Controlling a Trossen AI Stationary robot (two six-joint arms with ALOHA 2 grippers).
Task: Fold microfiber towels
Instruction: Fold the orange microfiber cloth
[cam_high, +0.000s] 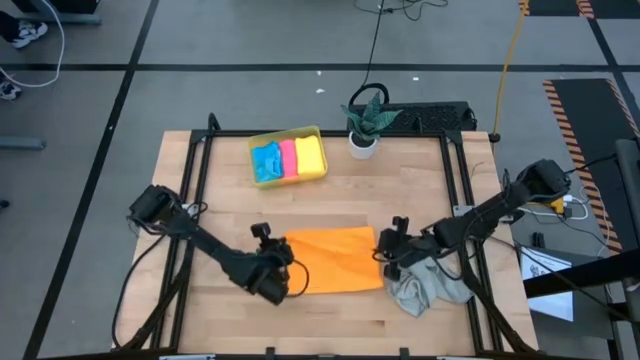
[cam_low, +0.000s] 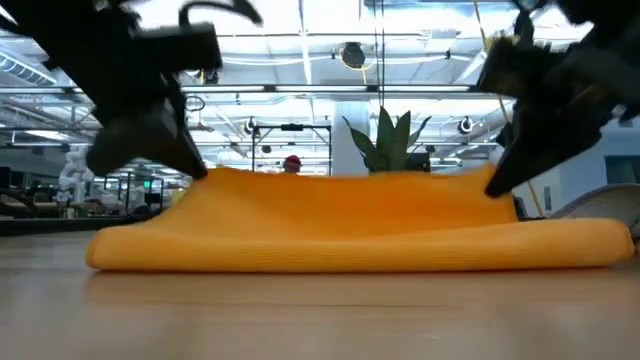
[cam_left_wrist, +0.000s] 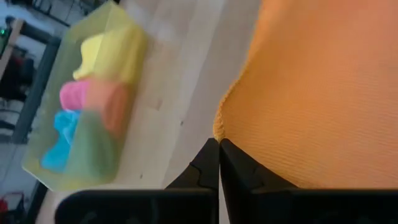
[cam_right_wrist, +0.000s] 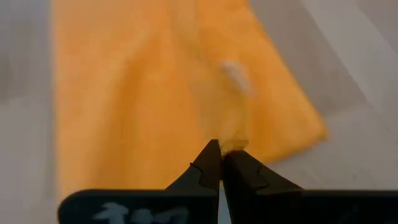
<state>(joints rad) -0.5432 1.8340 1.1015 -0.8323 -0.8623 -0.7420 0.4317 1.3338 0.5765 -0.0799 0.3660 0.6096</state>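
An orange microfiber towel (cam_high: 332, 260) lies mid-table; in the low view its near part (cam_low: 360, 250) rests on the wood and its upper part is raised between both grippers. My left gripper (cam_high: 287, 272) is shut at the towel's left end, and my right gripper (cam_high: 384, 254) is shut at its right end. A light grey towel (cam_high: 428, 290) lies crumpled under my right arm. Blue, pink and yellow towels (cam_high: 288, 158) sit in a yellow tray (cam_high: 310, 131) at the far side. My left gripper pinches the orange towel's left edge at a corner (cam_left_wrist: 219, 129) between its two fingers, slanting down from the table's left. That end is raised off the wood (cam_low: 215, 178). One layer or several, I cannot tell. My right gripper pinches the towel's right-hand corner (cam_right_wrist: 234, 144) between its two fingertips, slanting down from the table's right. That end (cam_low: 480, 182) is held up, and the cloth runs fairly level across to the other gripper while its near part stays on the table.
A potted plant (cam_high: 364, 122) stands at the far edge, right of the tray. Bare wood lies in front of the orange towel toward the near edge and between towel and tray.
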